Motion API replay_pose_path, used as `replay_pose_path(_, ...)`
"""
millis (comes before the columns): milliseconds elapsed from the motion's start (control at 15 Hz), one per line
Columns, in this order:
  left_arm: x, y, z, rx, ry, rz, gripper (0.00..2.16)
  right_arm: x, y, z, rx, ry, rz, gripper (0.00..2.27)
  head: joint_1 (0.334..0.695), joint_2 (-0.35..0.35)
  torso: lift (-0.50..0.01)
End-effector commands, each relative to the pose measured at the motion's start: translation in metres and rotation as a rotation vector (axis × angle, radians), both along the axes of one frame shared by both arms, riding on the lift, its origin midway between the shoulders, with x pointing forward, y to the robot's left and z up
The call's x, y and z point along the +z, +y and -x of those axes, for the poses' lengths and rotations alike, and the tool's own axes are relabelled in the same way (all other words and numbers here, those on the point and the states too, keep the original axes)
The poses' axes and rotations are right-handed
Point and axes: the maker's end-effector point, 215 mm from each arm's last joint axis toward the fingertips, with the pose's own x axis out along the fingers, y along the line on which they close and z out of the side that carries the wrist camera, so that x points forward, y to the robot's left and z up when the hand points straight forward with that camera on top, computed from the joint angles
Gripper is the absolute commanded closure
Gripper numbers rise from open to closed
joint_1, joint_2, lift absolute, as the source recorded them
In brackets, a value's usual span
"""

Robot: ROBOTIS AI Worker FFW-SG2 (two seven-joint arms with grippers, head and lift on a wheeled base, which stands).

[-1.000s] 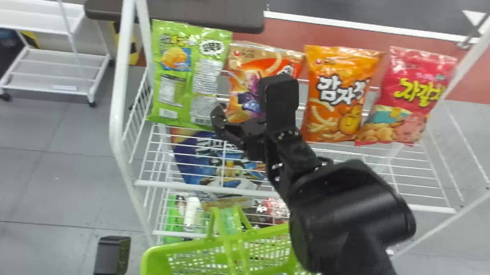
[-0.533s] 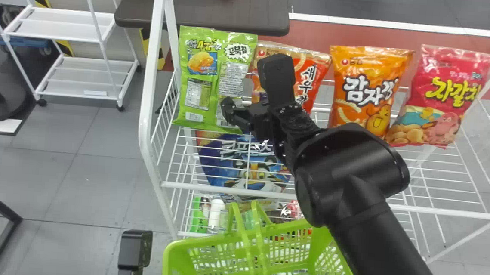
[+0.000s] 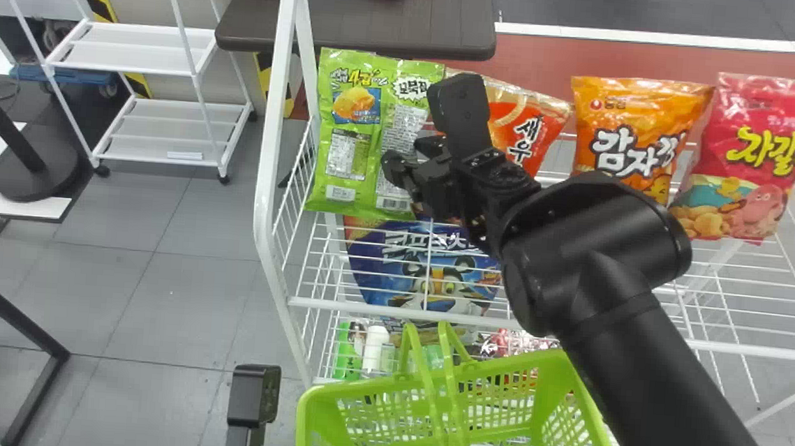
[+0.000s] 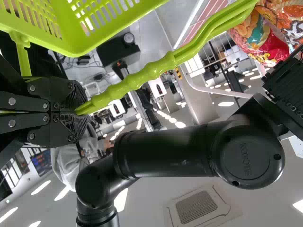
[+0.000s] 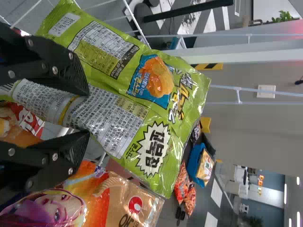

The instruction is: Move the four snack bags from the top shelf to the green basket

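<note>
Four snack bags, in a row on the wire top shelf (image 3: 356,307): one green bag (image 3: 350,146), left edge, with dense text panels and a jagged white label; one red-orange bag (image 3: 533,131), white Korean lettering; one orange bag (image 3: 629,113), bold white lettering, round red logo; one pink bag (image 3: 759,154), toward the right edge, yellow lettering. Right end effector (image 3: 406,154): fingers spread, at the green bag. Left end effector (image 3: 254,395): pinching a handle (image 4: 137,78) of the green basket (image 3: 563,360), by the shelf's front edge.
</note>
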Motion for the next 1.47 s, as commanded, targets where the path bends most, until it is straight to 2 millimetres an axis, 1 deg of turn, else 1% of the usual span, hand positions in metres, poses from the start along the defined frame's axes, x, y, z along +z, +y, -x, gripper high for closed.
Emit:
replay_pose_path(0, 0.0, 0.001, 0.0, 0.001, 0.0, -0.002, 2.08, 0.005, 0.014, 0.015, 0.03, -0.007, -0.016, 2.16, 0.695, 0.065, 0.0)
replay_pose_path(133, 0.0, 0.0, 0.0, 0.002, -0.001, -0.005, 2.08, 0.017, 0.024, 0.028, 0.052, -0.02, -0.045, 2.19, 0.695, 0.082, 0.0)
replay_pose_path(333, -0.001, 0.001, 0.003, 0.004, 0.002, -0.011, 2.08, 0.035, 0.036, 0.052, 0.068, -0.028, -0.102, 2.19, 0.695, 0.102, 0.0)
replay_pose_path(467, -0.001, 0.003, 0.004, 0.011, 0.001, -0.023, 2.08, 0.058, 0.041, 0.073, 0.069, -0.047, -0.146, 2.19, 0.695, 0.12, 0.0)
replay_pose_path(600, -0.002, 0.003, 0.006, 0.012, -0.002, -0.037, 2.08, 0.09, 0.041, 0.099, 0.065, -0.076, -0.219, 2.19, 0.695, 0.133, 0.0)
replay_pose_path(667, -0.003, 0.003, 0.007, 0.012, -0.002, -0.041, 2.08, 0.098, 0.022, 0.107, 0.048, -0.09, -0.239, 2.19, 0.695, 0.143, 0.0)
replay_pose_path(733, -0.003, 0.002, 0.008, 0.011, -0.001, -0.042, 2.08, 0.101, -0.003, 0.113, 0.027, -0.1, -0.233, 2.19, 0.695, 0.144, 0.0)
replay_pose_path(800, -0.003, 0.001, 0.01, 0.006, -0.001, -0.045, 2.08, 0.097, -0.032, 0.124, 0.0, -0.083, -0.212, 2.19, 0.695, 0.132, 0.0)
replay_pose_path(867, -0.004, 0.0, 0.012, 0.006, 0.0, -0.051, 2.08, 0.098, -0.062, 0.134, -0.029, -0.082, -0.194, 2.19, 0.695, 0.105, 0.0)
replay_pose_path(933, -0.005, 0.0, 0.012, 0.006, -0.001, -0.051, 2.08, 0.1, -0.097, 0.15, -0.062, -0.07, -0.165, 2.19, 0.695, 0.067, 0.0)
replay_pose_path(1000, -0.005, -0.001, 0.012, 0.007, -0.007, -0.054, 2.08, 0.107, -0.132, 0.165, -0.102, -0.065, -0.156, 2.19, 0.695, 0.022, 0.0)
replay_pose_path(1133, -0.006, -0.003, 0.012, 0.007, -0.015, -0.058, 2.08, 0.112, -0.188, 0.197, -0.167, -0.034, -0.169, 2.19, 0.695, -0.082, 0.0)
replay_pose_path(1200, -0.005, -0.004, 0.012, 0.004, -0.018, -0.06, 2.08, 0.115, -0.21, 0.216, -0.187, -0.012, -0.176, 2.19, 0.695, -0.191, 0.0)
replay_pose_path(1267, -0.005, -0.004, 0.012, 0.003, -0.02, -0.06, 2.08, 0.119, -0.226, 0.235, -0.192, 0.021, -0.212, 2.19, 0.695, -0.244, 0.0)
replay_pose_path(1400, -0.005, -0.006, 0.014, 0.0, -0.02, -0.064, 2.08, 0.098, -0.239, 0.277, -0.197, 0.185, -0.271, 2.19, 0.695, -0.333, 0.0)
